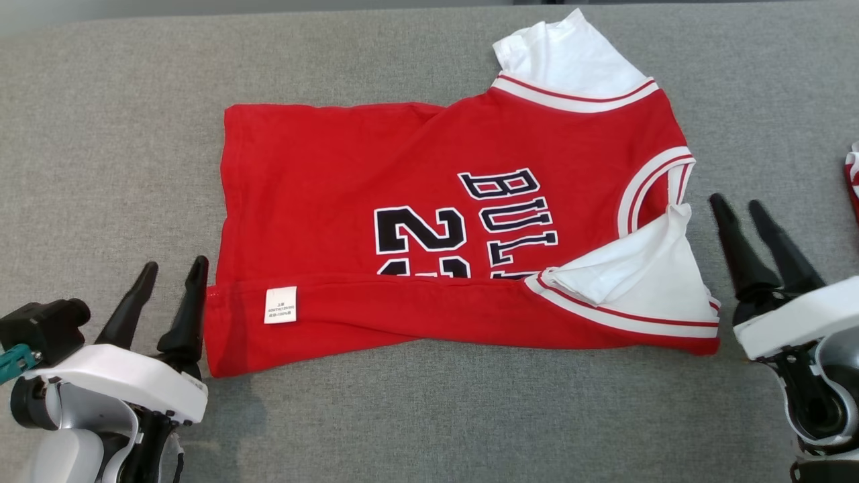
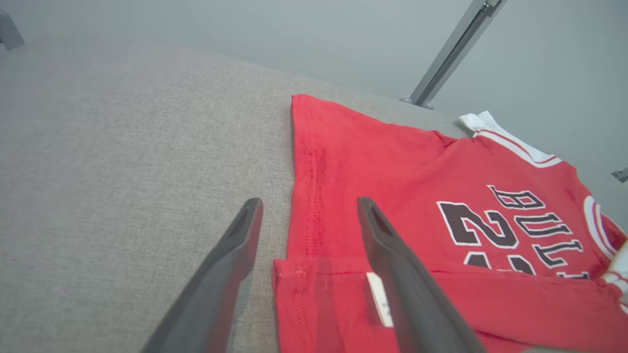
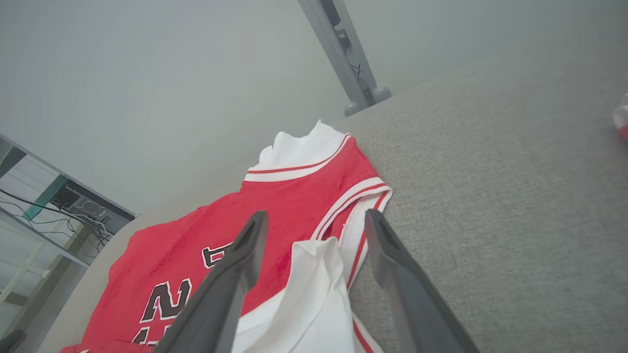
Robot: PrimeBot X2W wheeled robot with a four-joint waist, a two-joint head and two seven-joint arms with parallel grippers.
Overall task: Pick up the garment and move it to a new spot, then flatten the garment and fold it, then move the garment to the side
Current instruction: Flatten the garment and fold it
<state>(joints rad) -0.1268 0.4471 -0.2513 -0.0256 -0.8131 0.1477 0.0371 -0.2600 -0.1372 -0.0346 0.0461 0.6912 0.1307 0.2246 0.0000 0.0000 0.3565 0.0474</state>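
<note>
Head view: garment (image 1: 429, 221) is a red jersey with white sleeves, centre frame on the grey fabric surface (image 1: 100, 134), mostly flat; its lower strip is turned over along the bottom edge, with the care tag (image 1: 280, 305) showing at lower left; one white sleeve (image 1: 644, 275) is bunched at lower right. left gripper (image 1: 176, 263) sits lower left, fingers apart and empty, tips just beside the jersey's lower-left corner; right gripper (image 1: 736, 200) is at the right, fingers apart and empty, just beside the neck end. A red-and-white item (image 1: 852, 181) pokes in at the right edge.

Left wrist view: left gripper (image 2: 310, 202) is spread, framing the hem line of the garment (image 2: 392, 186); looks clear of the cloth, contact can't be confirmed. Metal post (image 2: 451, 49) and plain wall (image 2: 196, 24) fill the top.

Right wrist view: right gripper (image 3: 316, 214) is spread, the sleeve lying between the fingers in frame, not pinched. Metal post (image 3: 343, 49) top centre; shelving (image 3: 59, 206) with cables lower left.

Handling, my read: light soft knit, no stiffness, will sag and drape; pinch the stitched hem corners and the trimmed shoulder edge, catching both layers; the loose sleeve will flop. The coarse weave underneath probably grips, so lift rather than drag.
</note>
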